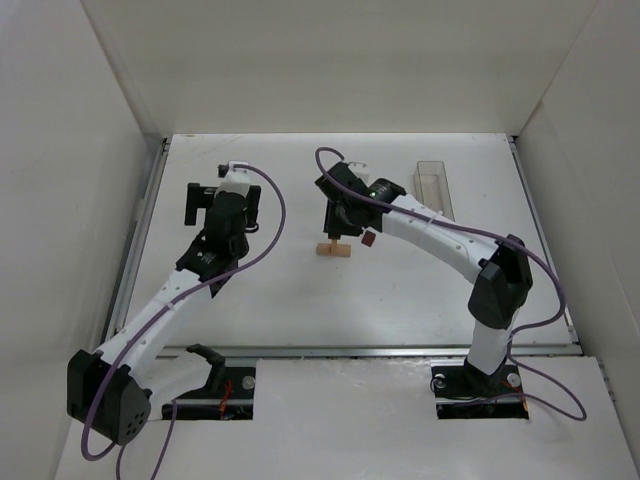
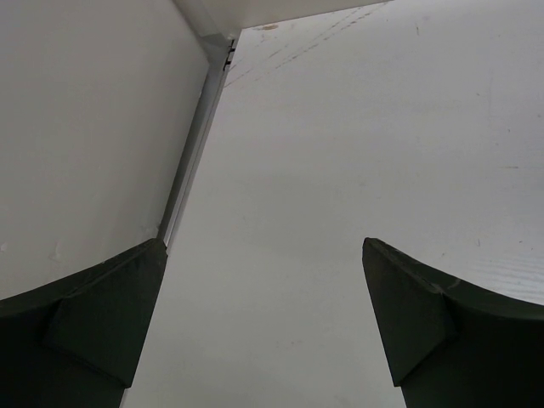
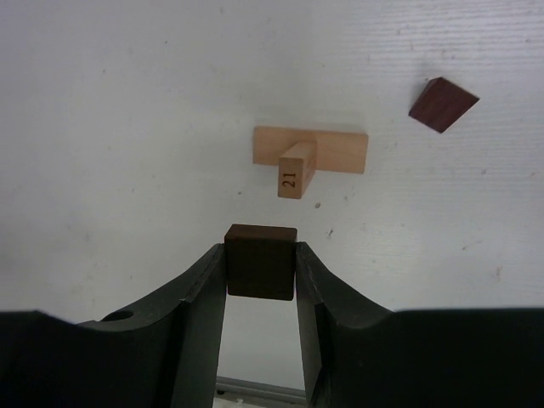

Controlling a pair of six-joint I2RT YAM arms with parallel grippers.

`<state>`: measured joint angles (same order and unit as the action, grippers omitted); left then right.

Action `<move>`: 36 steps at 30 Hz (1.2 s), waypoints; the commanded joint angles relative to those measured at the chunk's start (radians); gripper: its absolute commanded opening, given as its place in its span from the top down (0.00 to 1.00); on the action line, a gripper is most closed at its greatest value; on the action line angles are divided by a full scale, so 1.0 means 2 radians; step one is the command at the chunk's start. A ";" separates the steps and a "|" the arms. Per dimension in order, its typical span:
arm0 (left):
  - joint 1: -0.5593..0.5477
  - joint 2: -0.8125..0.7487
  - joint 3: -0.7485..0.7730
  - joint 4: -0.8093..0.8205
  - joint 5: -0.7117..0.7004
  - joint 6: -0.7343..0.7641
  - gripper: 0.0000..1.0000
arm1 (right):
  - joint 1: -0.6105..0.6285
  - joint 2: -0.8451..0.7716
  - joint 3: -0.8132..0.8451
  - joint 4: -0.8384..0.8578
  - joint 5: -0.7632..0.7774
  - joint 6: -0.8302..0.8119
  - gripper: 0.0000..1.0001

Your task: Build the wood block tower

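Observation:
A light tan flat bar (image 3: 336, 151) lies on the white table with a short tan post (image 3: 297, 170), marked 21, on top of it. The pair shows as a small tan piece in the top view (image 1: 333, 250). My right gripper (image 3: 261, 265) is shut on a dark reddish-brown cube (image 3: 261, 261), held just short of the post. In the top view this gripper (image 1: 336, 228) hangs right over the tan piece. A second dark cube (image 3: 443, 104) lies loose to the right (image 1: 369, 239). My left gripper (image 2: 263, 323) is open and empty over bare table, far left (image 1: 222, 203).
A clear plastic rectangular box (image 1: 434, 185) stands at the back right. White walls close in the table on the left, back and right. A metal rail (image 2: 191, 153) runs along the left edge, close to my left gripper.

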<state>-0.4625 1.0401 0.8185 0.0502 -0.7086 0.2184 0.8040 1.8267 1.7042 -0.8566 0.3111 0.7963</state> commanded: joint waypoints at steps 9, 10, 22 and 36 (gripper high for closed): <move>0.002 -0.024 -0.017 0.032 -0.014 -0.005 0.00 | 0.015 0.020 0.015 0.008 0.040 0.032 1.00; 0.002 -0.024 -0.017 0.032 -0.014 -0.005 0.00 | 0.015 0.035 0.021 0.000 0.045 0.032 1.00; 0.002 -0.028 -0.017 0.037 -0.018 0.000 0.00 | 0.011 0.057 0.041 -0.012 0.055 0.012 1.00; 0.002 -0.024 -0.017 0.037 -0.018 0.000 0.00 | -0.003 0.051 0.021 0.016 0.033 -0.004 1.00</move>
<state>-0.4625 1.0115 0.7914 0.0795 -0.7235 0.2192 0.8055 1.9598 1.7504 -0.8574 0.3843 0.8024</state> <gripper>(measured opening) 0.993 0.402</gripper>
